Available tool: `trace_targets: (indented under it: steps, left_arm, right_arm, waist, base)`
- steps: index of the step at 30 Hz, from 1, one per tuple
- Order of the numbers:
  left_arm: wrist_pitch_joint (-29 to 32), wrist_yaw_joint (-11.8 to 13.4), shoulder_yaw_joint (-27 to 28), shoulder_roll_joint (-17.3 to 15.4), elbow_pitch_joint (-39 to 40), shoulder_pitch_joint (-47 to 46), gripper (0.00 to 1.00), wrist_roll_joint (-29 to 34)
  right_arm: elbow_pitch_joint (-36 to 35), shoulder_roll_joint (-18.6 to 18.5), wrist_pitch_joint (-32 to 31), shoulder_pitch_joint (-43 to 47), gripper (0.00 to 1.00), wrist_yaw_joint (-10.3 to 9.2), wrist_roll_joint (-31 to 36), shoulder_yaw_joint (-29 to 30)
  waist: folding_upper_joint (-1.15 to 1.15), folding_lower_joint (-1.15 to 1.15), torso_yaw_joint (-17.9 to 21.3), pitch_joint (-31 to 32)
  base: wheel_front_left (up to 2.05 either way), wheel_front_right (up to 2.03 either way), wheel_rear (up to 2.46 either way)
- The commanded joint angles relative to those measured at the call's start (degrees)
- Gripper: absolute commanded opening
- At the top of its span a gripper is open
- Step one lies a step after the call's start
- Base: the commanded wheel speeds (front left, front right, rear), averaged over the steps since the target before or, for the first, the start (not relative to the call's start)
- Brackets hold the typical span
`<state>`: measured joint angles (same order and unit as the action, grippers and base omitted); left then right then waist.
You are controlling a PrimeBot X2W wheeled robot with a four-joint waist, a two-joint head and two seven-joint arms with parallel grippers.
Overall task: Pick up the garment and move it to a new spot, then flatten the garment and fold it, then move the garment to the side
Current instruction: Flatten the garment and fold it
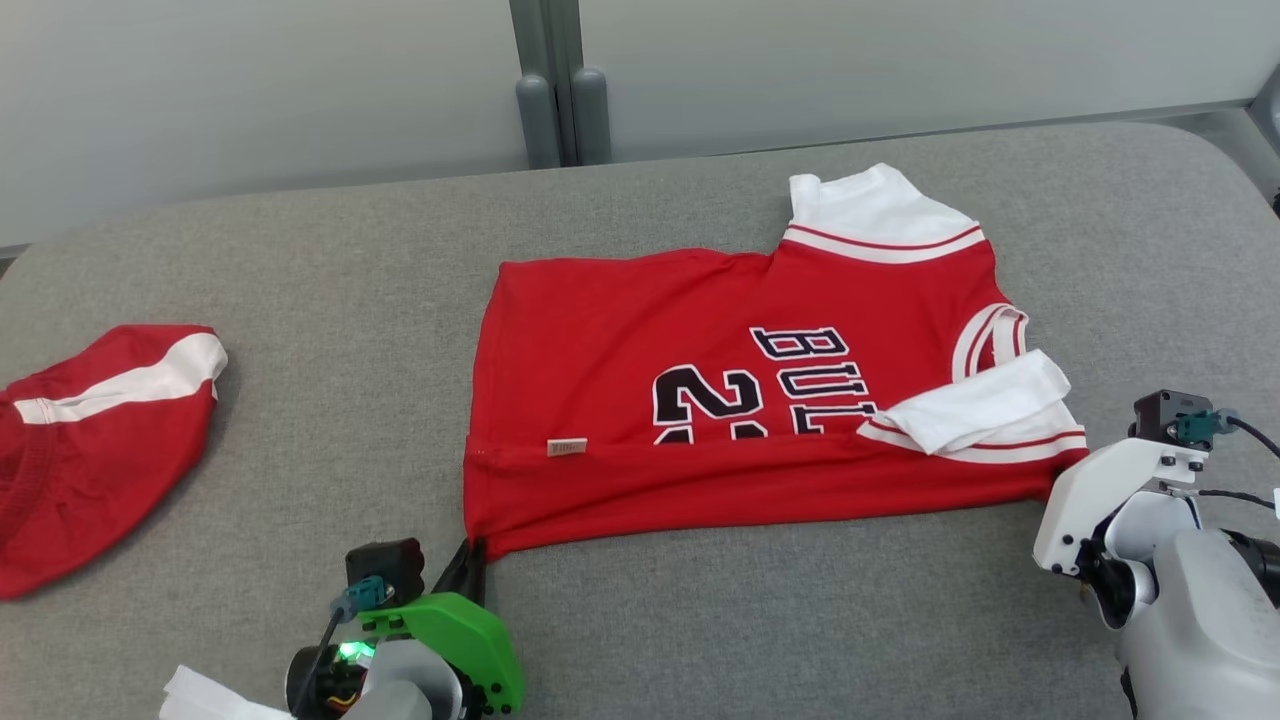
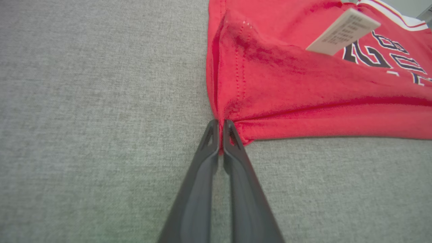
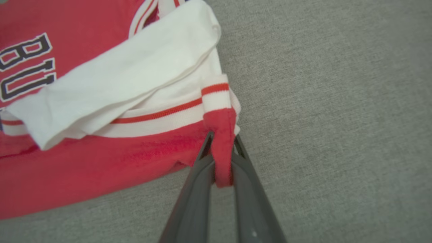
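**Both grippers pinching near corners of the red jersey**

A second red cloth with a white stripe is lying at the left edge of the grey surface, well apart from the rest. The left gripper is sitting near left, fingers closed together and pinching the near-left hem corner of the jersey. The jersey is lying mid-surface with its near edge folded over and its black lettering partly covered. A small tag is showing by the fold. A white sleeve is lying folded on the jersey's right end. The right gripper is clamping the near-right corner, with red fabric bunching between its fingers.
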<state>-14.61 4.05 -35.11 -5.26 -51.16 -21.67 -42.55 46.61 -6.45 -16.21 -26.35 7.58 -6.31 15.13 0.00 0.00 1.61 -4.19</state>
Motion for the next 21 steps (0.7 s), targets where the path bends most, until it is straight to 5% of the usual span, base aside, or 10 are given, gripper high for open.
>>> trace_targets:
  steps: [1,14,21]
  left_arm:
    - [-0.1,-0.5,0.6,-1.2,0.2,1.5,0.00,-0.5]
    - [-0.3,-2.9,1.0,-3.9,10.3,10.7,0.00,-2.2]
    - [2.2,0.1,1.3,-7.5,19.5,17.6,0.00,-2.9]
  right_arm:
    - [-0.5,-1.2,0.2,1.5,0.00,-0.16,-0.6,0.1]
    - [-11.9,-1.7,-2.2,10.8,0.00,-0.15,-7.4,-2.1]
    - [-19.9,-0.5,-5.7,18.6,0.00,-0.15,-9.0,-2.3]
  waist:
    - [0.00,0.00,0.0,1.5]
    - [0.00,0.00,0.2,5.9]
    - [0.00,0.00,0.1,6.9]
  base:
    - [0.00,0.00,0.00]
    - [0.00,0.00,0.00]
    - [0.00,0.00,0.00]
